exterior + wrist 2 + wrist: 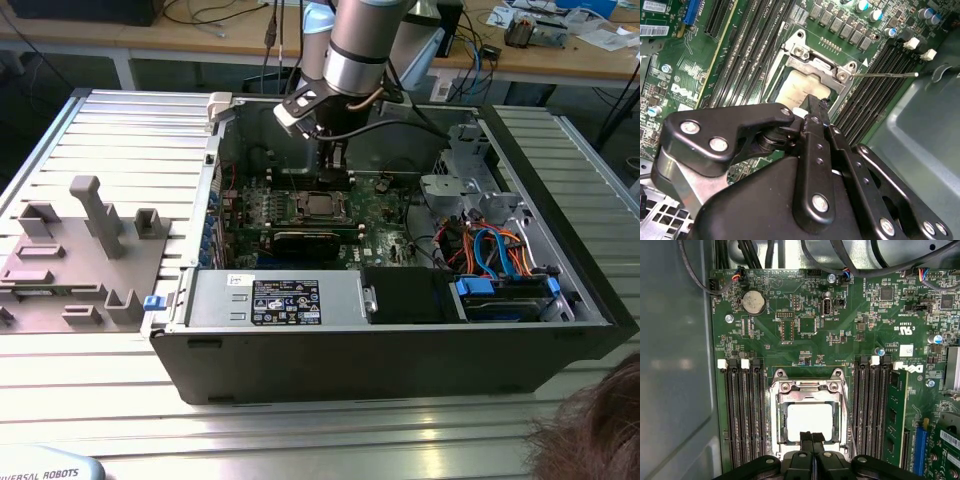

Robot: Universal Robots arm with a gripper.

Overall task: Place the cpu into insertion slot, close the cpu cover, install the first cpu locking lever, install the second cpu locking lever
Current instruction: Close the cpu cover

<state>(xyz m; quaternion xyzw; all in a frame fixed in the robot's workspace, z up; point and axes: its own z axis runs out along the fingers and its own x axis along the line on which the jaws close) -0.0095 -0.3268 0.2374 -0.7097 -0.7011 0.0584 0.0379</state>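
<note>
Silver-grey chip: the small flat square cpu (810, 421) sits in the insertion slot (773, 412), the square metal-rimmed socket on the green circuit board (805, 325). I see its pale top through the cover's window.
Cover: the cpu cover (807, 396), a thin silvery metal frame plate, lies down flat over the socket, framing the chip.
Gripper: the black 2-fingered gripper (812, 436) has its fingers pressed together with nothing between them. The tips hang at the cover's edge, over the chip's rim; I cannot tell whether they touch it.
Lever: 1 thin silver wire locking lever (885, 75) reaches out from a corner of the socket across the long black memory slots (880, 92), its free end near the grey case wall. I cannot tell how high it stands.
Case: the open dark grey computer case (400, 350) lies on its side on the ribbed aluminium worktop (120, 130), and the silver arm (360, 40) reaches down into it.
Fixture: a grey plastic holder block (80, 250) rests on the worktop, just beside the case at the exterior view's left.
Person: dark hair (595, 430) shows at the exterior view's lower right corner.
</note>
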